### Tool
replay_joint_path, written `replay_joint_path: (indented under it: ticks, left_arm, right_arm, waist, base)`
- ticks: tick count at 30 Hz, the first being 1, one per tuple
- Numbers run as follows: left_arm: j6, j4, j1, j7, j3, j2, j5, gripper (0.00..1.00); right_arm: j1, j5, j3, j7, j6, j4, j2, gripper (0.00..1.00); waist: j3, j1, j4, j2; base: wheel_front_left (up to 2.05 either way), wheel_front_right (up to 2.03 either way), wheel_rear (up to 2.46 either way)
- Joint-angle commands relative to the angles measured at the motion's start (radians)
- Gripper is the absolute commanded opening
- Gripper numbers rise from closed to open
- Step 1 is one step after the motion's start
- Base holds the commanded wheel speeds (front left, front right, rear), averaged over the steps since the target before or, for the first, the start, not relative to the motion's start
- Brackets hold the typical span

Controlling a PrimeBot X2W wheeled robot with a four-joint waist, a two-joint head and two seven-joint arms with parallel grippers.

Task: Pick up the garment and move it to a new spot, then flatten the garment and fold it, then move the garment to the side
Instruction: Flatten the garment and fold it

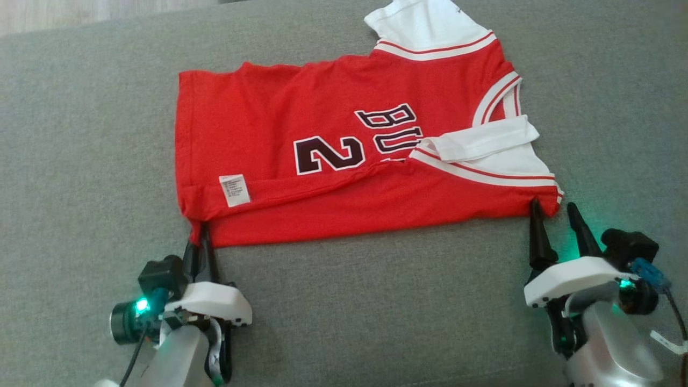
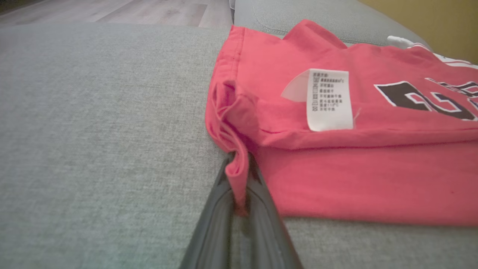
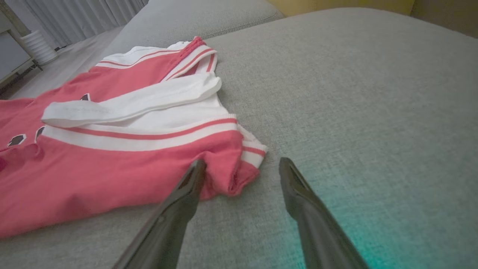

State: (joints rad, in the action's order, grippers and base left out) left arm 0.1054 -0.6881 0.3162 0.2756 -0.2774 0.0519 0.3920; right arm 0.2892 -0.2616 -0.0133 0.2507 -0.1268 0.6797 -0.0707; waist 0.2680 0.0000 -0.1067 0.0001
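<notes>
Your red jersey [image 1: 322,177] lies on the grey sofa [image 1: 376,301], its long axis running from one gripper to the other. The left gripper [image 1: 202,232] has its fingers pinched on the hem corner. The right gripper [image 1: 553,205] has its fingers wide, straddling the shoulder corner, not yet closed.

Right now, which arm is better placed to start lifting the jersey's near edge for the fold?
Left. The left end effector is shut on the jersey's hem corner, so it could lift at once. The right end effector is open around the shoulder corner, gripping nothing.
</notes>
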Motion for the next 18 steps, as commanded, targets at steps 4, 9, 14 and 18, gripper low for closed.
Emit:
replay_joint_path:
  ticks: [4, 9, 14, 18]
  left_arm:
    - [-0.004, -0.012, -0.003, -0.014, -0.012, -0.002, 0.007, 0.00]
    - [-0.014, 0.017, -0.009, -0.014, -0.021, -0.002, 0.019, 0.00]
    - [-0.017, 0.081, -0.013, -0.014, -0.011, -0.002, 0.028, 0.00]
    - [-0.023, 0.145, 0.009, -0.014, 0.024, -0.002, 0.019, 0.00]
  right_arm:
    - [0.039, -0.035, 0.028, -0.020, -0.004, 0.058, 0.010, 0.97]
    - [0.058, -0.088, 0.074, -0.020, -0.004, 0.095, 0.012, 0.00]
    - [0.069, -0.163, 0.096, 0.002, -0.004, 0.057, 0.001, 0.00]
    - [0.101, -0.217, 0.099, 0.008, -0.004, 0.005, -0.025, 0.00]
  waist:
    - [0.005, 0.0000, 0.011, -0.0001]
    - [0.003, 0.0000, 0.020, -0.0001]
    - [-0.017, 0.0000, 0.029, -0.0001]
    - [-0.049, 0.0000, 0.032, -0.0001]
  base:
    - [0.00, 0.00, 0.00]
    - [0.00, 0.00, 0.00]
    - [0.00, 0.00, 0.00]
    - [0.00, 0.00, 0.00]
